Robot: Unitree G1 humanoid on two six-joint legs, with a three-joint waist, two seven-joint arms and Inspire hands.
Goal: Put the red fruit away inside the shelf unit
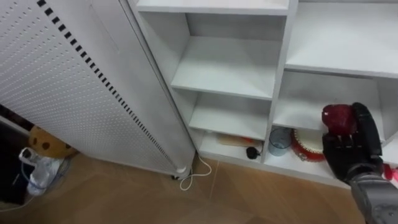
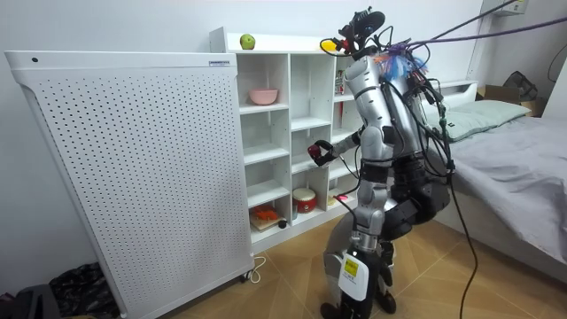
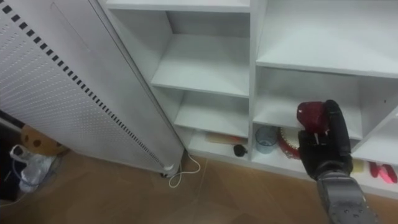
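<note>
My right hand [image 1: 351,152] is shut on a dark red fruit [image 1: 337,118], held up in front of the white closet [image 1: 280,74]. The hand hovers before the right column's lower shelves, just outside the openings. In the room view the red fruit [image 2: 317,152] is at mid-height of the closet [image 2: 288,133], and I stand facing its right columns. A green apple [image 2: 247,42] rests on the closet's top, with a yellow item [image 2: 330,44] further along.
A tall white perforated panel [image 1: 74,93] leans at the closet's left. On the lowest shelf stand a blue cup [image 1: 279,140], a red round container [image 1: 306,144] and a small black object [image 1: 252,152]. A pink bowl [image 2: 263,95] sits higher up. A bed [image 2: 523,151] lies behind me.
</note>
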